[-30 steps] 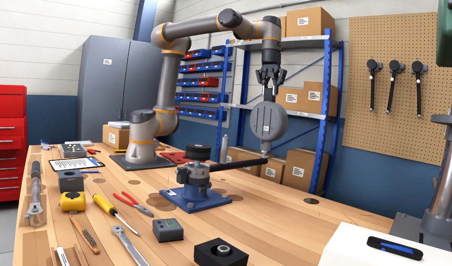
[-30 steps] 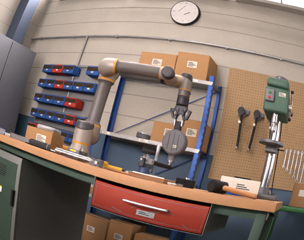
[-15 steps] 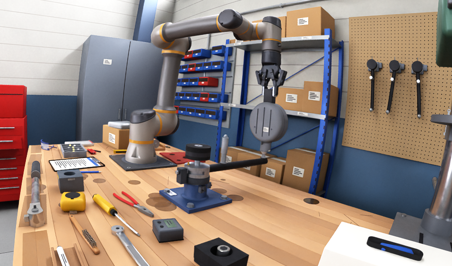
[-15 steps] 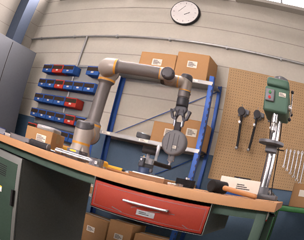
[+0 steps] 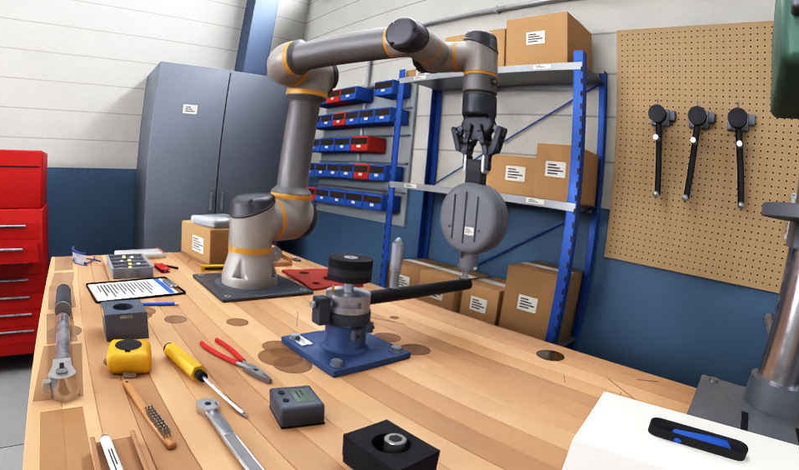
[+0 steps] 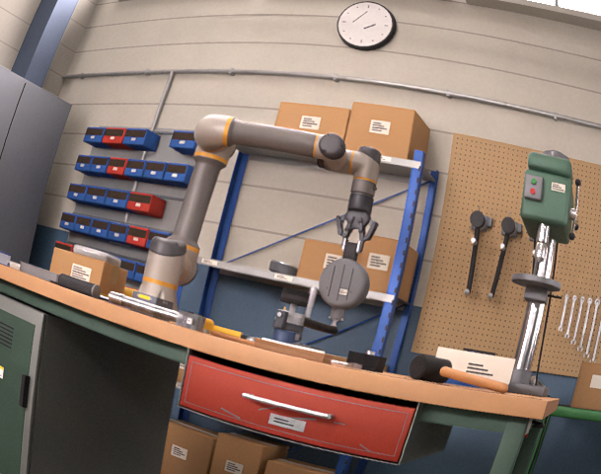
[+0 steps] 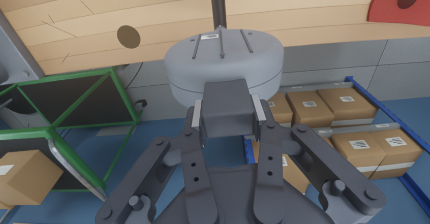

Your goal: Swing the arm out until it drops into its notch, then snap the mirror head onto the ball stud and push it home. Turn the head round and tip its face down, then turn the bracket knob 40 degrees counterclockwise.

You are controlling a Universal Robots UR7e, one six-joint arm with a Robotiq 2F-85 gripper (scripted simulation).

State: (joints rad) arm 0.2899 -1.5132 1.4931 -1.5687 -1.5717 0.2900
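The ball stud at the arm's tip is hidden under the mirror head's neck. The round grey mirror head (image 5: 473, 218) (image 6: 344, 282) (image 7: 223, 61) stands upright over the outer end of the black arm (image 5: 421, 289) (image 7: 217, 4). Its ribbed back faces the side camera. I grip the dark tab on top of the head with my gripper (image 5: 478, 159) (image 6: 353, 246) (image 7: 227, 114), closed on it from above. The arm reaches out from the bracket (image 5: 344, 318) on its blue base. The black knob (image 5: 350, 268) sits on top of the bracket.
The far bench edge runs just beneath the mirror head, with blue shelving (image 5: 572, 192) and cardboard boxes behind it. Pliers (image 5: 234, 358), a screwdriver (image 5: 193, 369), a grey meter (image 5: 296, 406) and a black block (image 5: 390, 448) lie on the near bench. A drill press (image 6: 543, 255) stands at the right.
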